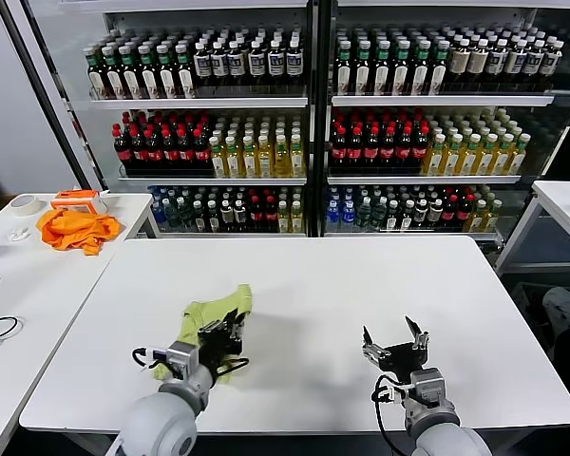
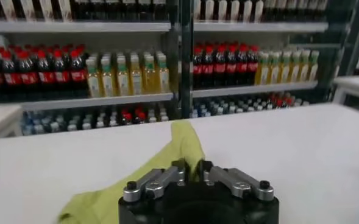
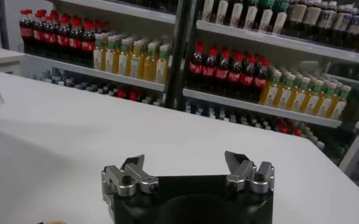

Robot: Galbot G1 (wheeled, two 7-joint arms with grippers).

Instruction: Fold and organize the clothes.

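The lime-green T-shirt (image 1: 212, 313) lies bunched on the white table (image 1: 304, 285), left of the middle near the front. My left gripper (image 1: 223, 332) is shut on a fold of the T-shirt; in the left wrist view the green cloth (image 2: 182, 143) rises from between the closed fingers of the left gripper (image 2: 192, 170). My right gripper (image 1: 394, 335) is open and empty over bare table at the front right; in the right wrist view the right gripper (image 3: 186, 164) has its jaws wide apart with nothing between them.
A bright orange cloth (image 1: 76, 228) and a roll of tape (image 1: 23, 203) lie on a side table at the far left. Shelves of bottles (image 1: 304, 123) stand behind the table. Another table edge (image 1: 560, 204) is at the far right.
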